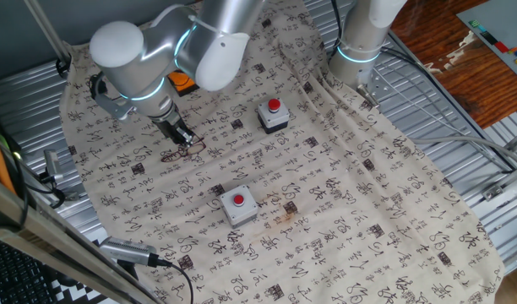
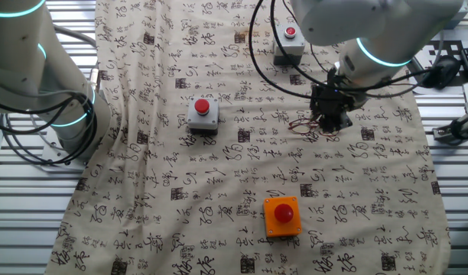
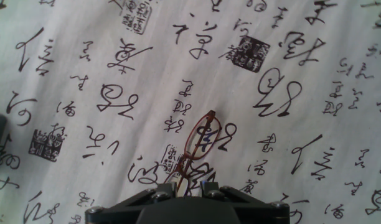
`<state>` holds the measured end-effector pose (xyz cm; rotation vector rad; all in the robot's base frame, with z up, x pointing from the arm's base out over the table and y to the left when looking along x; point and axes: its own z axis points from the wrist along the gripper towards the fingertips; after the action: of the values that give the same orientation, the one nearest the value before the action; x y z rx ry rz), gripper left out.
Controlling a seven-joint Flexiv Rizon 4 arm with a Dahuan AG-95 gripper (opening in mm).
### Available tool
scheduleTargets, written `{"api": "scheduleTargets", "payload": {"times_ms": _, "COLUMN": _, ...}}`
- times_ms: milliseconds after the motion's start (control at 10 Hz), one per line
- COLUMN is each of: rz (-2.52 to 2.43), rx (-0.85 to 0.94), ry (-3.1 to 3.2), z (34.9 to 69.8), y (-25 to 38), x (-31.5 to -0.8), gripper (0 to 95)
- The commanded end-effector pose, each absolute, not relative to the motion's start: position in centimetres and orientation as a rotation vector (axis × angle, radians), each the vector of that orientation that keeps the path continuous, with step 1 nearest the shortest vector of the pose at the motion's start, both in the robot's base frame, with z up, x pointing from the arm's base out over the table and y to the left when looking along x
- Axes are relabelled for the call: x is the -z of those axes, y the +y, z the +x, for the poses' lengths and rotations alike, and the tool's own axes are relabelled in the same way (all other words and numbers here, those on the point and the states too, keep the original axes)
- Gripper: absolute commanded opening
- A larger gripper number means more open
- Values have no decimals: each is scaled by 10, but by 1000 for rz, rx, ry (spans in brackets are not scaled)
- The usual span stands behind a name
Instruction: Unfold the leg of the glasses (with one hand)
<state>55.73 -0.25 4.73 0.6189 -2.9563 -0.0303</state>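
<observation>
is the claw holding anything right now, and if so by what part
The claw seems just above the glasses at the end nearest the hand; the camera's own housing hides any contact, so a firm grip cannot be confirmed.

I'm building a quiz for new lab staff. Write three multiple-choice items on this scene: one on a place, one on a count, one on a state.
1. Where is the gripper?
A. at the glasses
B. over the orange box
C. off the cloth

2. How many grey boxes with red buttons are there?
A. one
B. two
C. four

3. The glasses are:
A. lying on the cloth
B. lifted in the air
C. standing on a box

Answers:
1 A, the fingers are just above the frame.
2 B, one box and another.
3 A, the hand view shows them flat on the cloth.
</observation>
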Motion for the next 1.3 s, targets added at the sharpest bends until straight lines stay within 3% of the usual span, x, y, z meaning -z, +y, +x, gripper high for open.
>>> {"api": "scheduleTargets", "payload": {"times_ms": 100, "rz": 614, "rx": 46, "ry": -2938, "z": 557, "y": -2, "x": -48, "gripper": 190}}
{"api": "scheduleTargets", "payload": {"times_ms": 1300, "rz": 623, "rx": 0, "ry": -2922, "z": 558, "y": 13, "x": -31, "gripper": 190}}
